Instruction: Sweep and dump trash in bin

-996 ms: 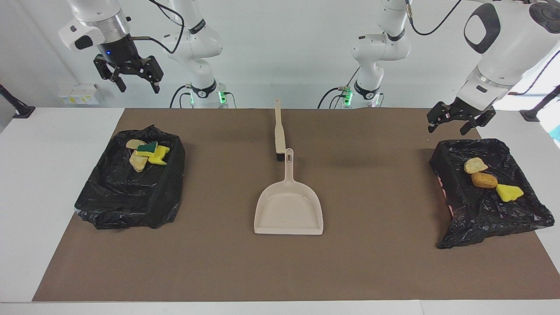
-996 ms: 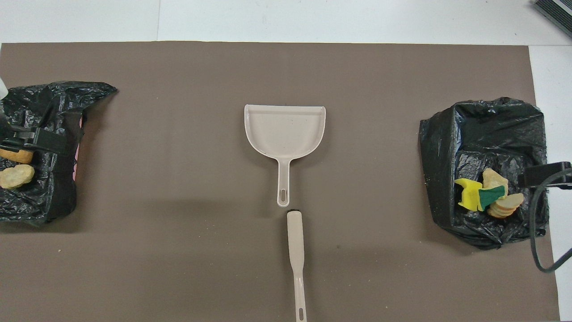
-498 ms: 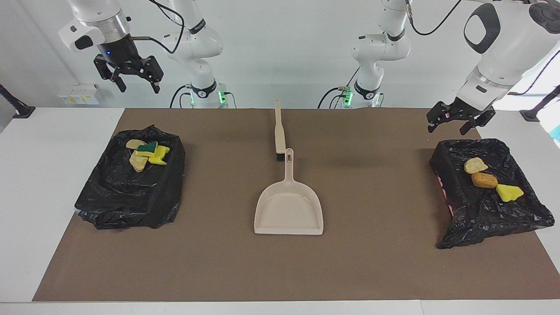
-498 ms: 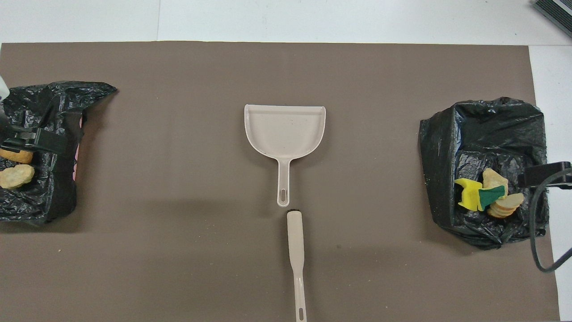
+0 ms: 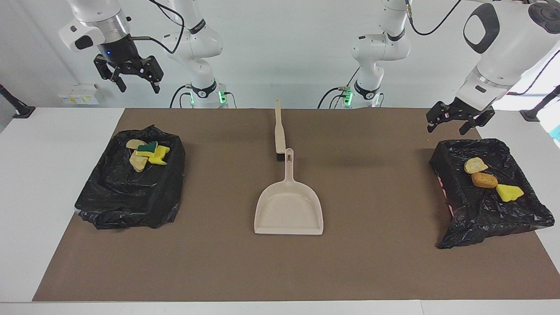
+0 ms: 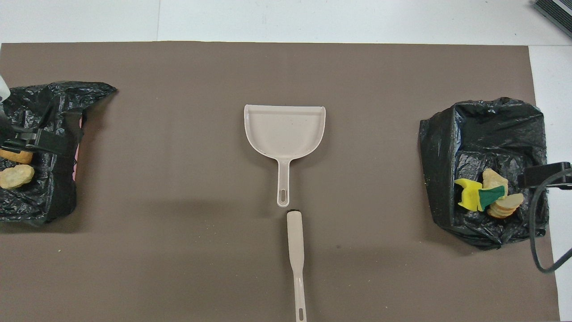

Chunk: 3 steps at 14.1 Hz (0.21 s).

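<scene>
Since the trash (image 5: 147, 154) seems to sit in both black bins (image 5: 131, 192) by the table's two ends, the left gripper (image 5: 453, 121) and right gripper (image 5: 130, 78), both open and empty, should lift away slowly without snagging the bags.

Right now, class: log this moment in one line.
left gripper: open, over bin | right gripper: open, raised | scraps: binned | dustpan, brush: untouched

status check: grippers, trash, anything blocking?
Left gripper and right gripper open, empty, raised. Sponge scraps in both bins. Dustpan empty; nothing blocking.
</scene>
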Tool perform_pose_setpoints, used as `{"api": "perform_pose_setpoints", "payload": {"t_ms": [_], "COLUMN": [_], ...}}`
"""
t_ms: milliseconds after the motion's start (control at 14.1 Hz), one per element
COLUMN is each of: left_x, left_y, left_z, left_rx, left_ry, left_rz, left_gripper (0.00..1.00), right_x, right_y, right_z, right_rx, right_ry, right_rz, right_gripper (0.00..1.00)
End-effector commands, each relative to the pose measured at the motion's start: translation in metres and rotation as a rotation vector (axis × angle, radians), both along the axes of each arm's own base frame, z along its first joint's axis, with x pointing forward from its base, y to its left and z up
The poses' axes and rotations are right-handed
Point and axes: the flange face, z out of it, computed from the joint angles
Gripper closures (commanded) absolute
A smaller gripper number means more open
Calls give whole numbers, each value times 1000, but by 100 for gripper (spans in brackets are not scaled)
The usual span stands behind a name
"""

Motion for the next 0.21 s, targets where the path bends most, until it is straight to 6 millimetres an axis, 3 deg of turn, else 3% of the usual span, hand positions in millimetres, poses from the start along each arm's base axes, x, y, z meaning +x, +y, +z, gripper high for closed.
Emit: {"api": "perform_pose_setpoints", "payload": {"t_ms": [0,142], "left_x": [-8,-8], "left_y": [2,2], "left_z": [2,2], "left_rx": [16,16], "left_ry": [6,9], "left_rz": [-3,-1], "left_gripper": [0,0], "right_x": [-5,-5], "right_y": [-4,-4], "right_z": [-1,-1], "right_rx": [12,12], "right_ry": [-10,-10], "right_rz": [23,23], "right_gripper": [0,0]}}
